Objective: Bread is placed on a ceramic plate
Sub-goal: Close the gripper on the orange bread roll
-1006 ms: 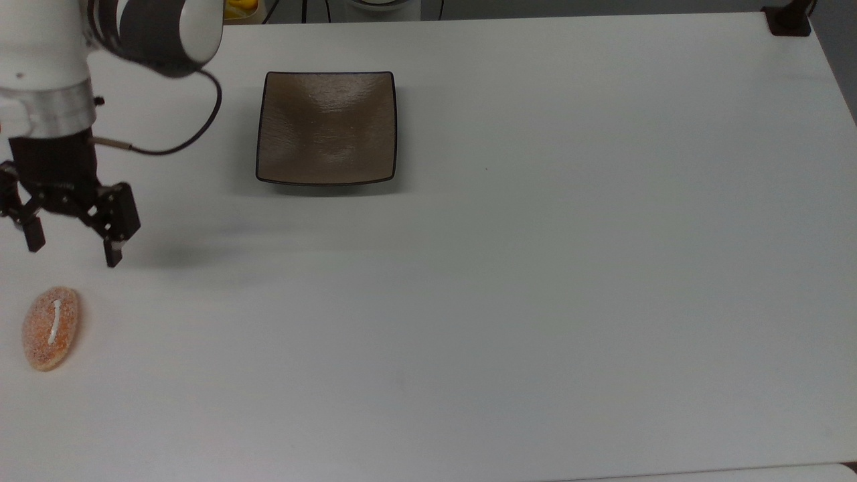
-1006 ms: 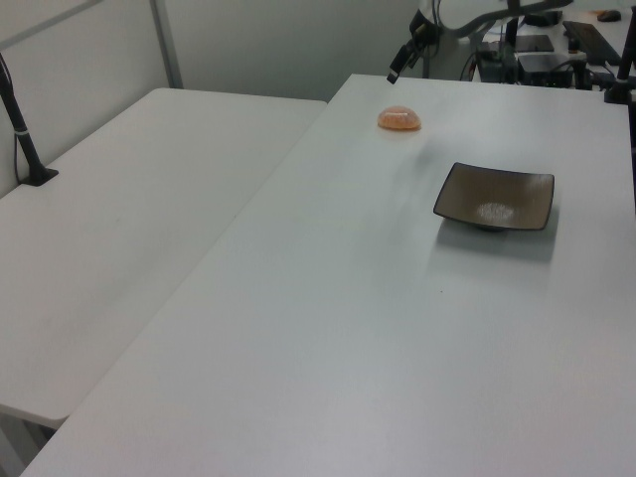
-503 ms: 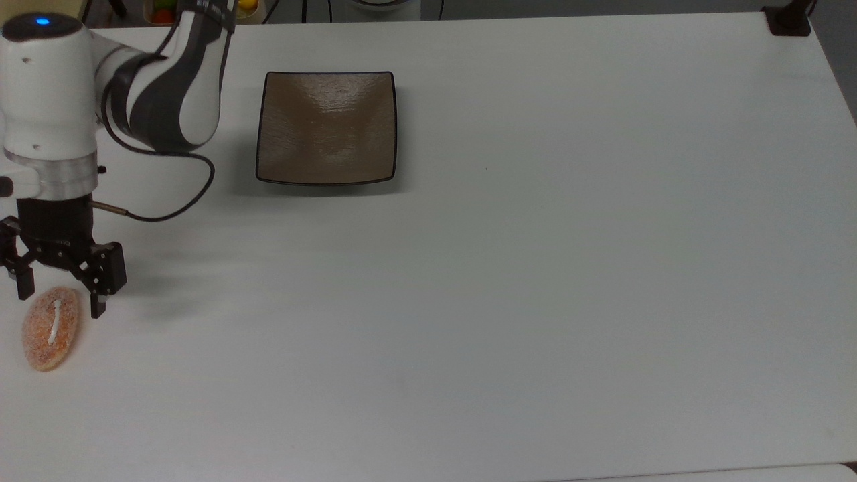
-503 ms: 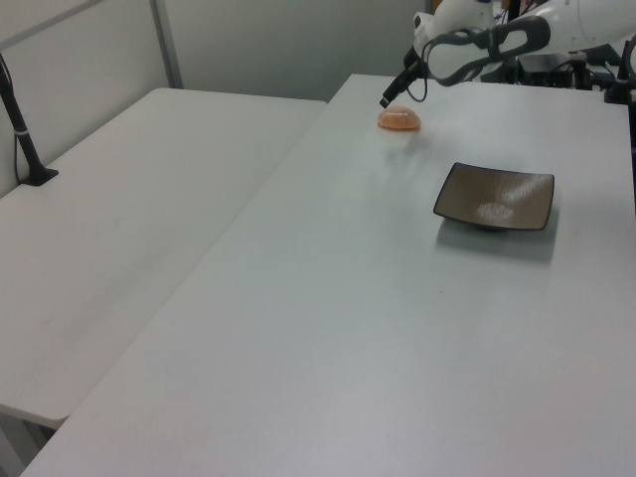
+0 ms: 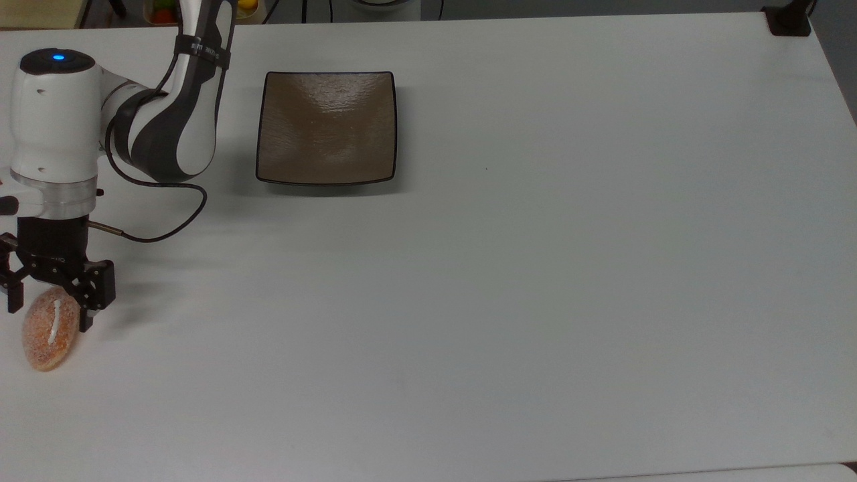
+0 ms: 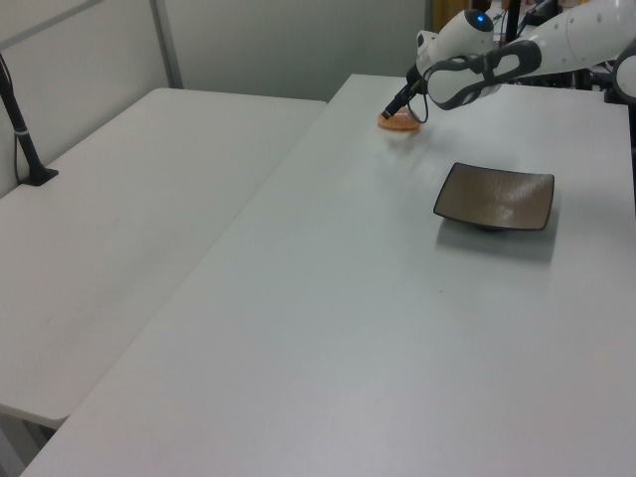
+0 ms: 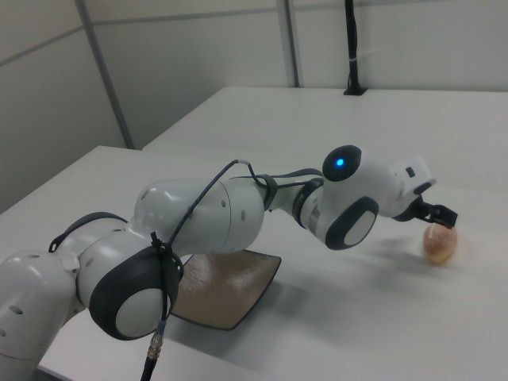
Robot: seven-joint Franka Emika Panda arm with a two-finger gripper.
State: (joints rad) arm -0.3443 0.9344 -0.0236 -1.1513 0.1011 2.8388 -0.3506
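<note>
Straddling the upper end of the bread (image 5: 48, 329) at the top view's lower left, the pincer (image 5: 47, 308) stands open — one finger on either side. The ceramic plate (image 5: 327, 127) sits bare, well apart — upper centre-left of the worktop (image 5: 535, 268).

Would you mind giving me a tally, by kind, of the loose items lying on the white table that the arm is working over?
Bread: 1, orange-tan, at the top view's left edge, between the open fingers of the gripper
Ceramic plate: 1, brown, square, nothing on it
Total: 2
</note>
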